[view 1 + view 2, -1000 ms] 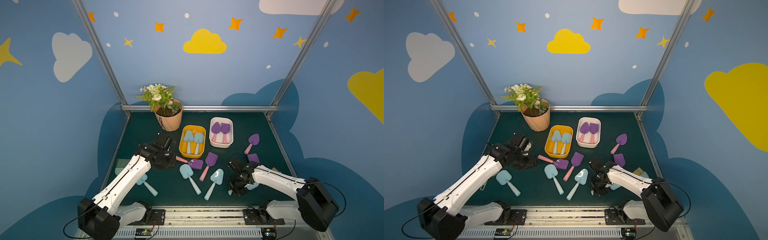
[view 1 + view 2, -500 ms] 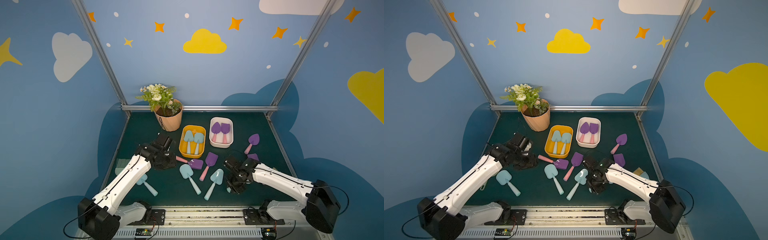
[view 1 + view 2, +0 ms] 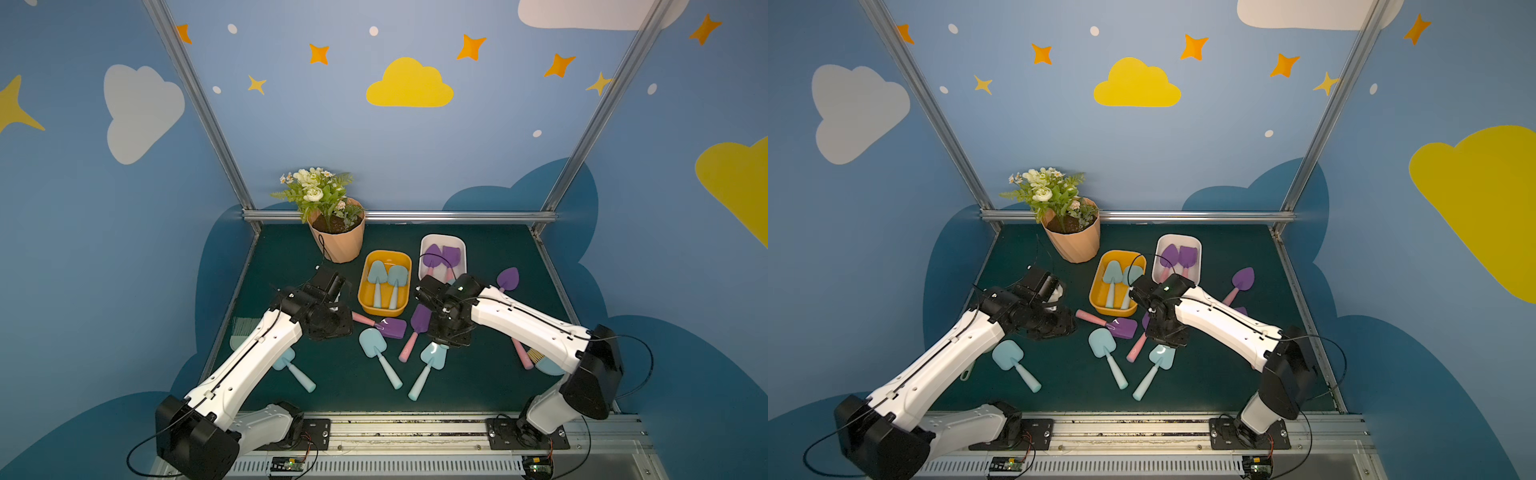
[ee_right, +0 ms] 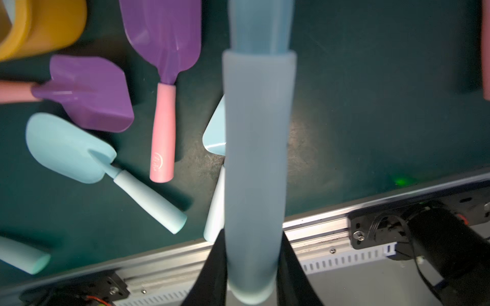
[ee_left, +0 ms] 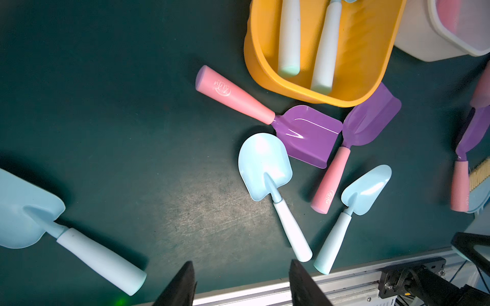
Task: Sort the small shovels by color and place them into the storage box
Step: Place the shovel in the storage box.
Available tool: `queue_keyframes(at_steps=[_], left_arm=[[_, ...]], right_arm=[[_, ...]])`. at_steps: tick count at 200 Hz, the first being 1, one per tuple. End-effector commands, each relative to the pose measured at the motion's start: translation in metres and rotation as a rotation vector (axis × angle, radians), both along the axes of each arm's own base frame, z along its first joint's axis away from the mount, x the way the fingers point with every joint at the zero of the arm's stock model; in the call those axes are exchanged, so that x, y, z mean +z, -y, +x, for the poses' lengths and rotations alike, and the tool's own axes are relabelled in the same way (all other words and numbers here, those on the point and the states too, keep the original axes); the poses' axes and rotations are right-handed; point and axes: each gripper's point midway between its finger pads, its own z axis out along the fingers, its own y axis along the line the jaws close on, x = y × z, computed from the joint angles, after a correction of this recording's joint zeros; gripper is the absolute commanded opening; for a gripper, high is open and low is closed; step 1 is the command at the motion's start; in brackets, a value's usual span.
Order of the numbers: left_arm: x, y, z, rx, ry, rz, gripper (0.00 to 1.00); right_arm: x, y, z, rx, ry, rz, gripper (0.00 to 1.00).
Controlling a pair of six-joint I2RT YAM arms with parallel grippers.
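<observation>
A peach flower pot (image 3: 338, 245) holding white blooms and green leaves (image 3: 318, 193) stands at the back of the dark green mat (image 3: 286, 266), left of centre in both top views. Mint-green brush bristles (image 3: 244, 326) show at the mat's left edge. A blue brush with tan bristles (image 3: 540, 360) lies at lower right. A yellow cloud (image 3: 409, 85) decorates the blue back wall.

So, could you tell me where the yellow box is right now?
In both top views the yellow box sits mid-table toward the back, between the flower pot on its left and the white box on its right, holding two light blue shovels.
</observation>
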Motion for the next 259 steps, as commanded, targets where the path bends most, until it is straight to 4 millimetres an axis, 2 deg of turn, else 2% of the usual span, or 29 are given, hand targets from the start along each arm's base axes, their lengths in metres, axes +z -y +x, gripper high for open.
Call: queue_keyframes(at_steps=[1, 42, 86, 119, 184, 259], left_arm=[[0.005, 0.000, -0.002, -0.011, 0.012, -0.009, 0.49], [0.006, 0.000, -0.001, -0.016, 0.013, -0.009, 0.49], [0.007, 0.002, 0.000, -0.017, 0.012, -0.016, 0.49], [0.008, 0.002, -0.002, -0.016, 0.014, -0.026, 0.49], [0.012, 0.001, -0.006, -0.025, 0.015, -0.036, 0.49], [0.006, 0.001, -0.011, -0.023, 0.002, -0.039, 0.49]], right_arm=[[0.004, -0.013, -0.007, 0.269, -0.081, -0.005, 0.00], [0.017, -0.047, 0.017, 0.394, -0.058, 0.039, 0.00], [0.027, -0.086, 0.050, 0.405, -0.085, 0.121, 0.00], [0.017, -0.108, 0.070, 0.354, -0.131, 0.199, 0.00], [-0.005, -0.130, 0.121, 0.267, -0.105, 0.277, 0.00], [-0.031, -0.150, 0.149, 0.173, -0.129, 0.353, 0.00]])
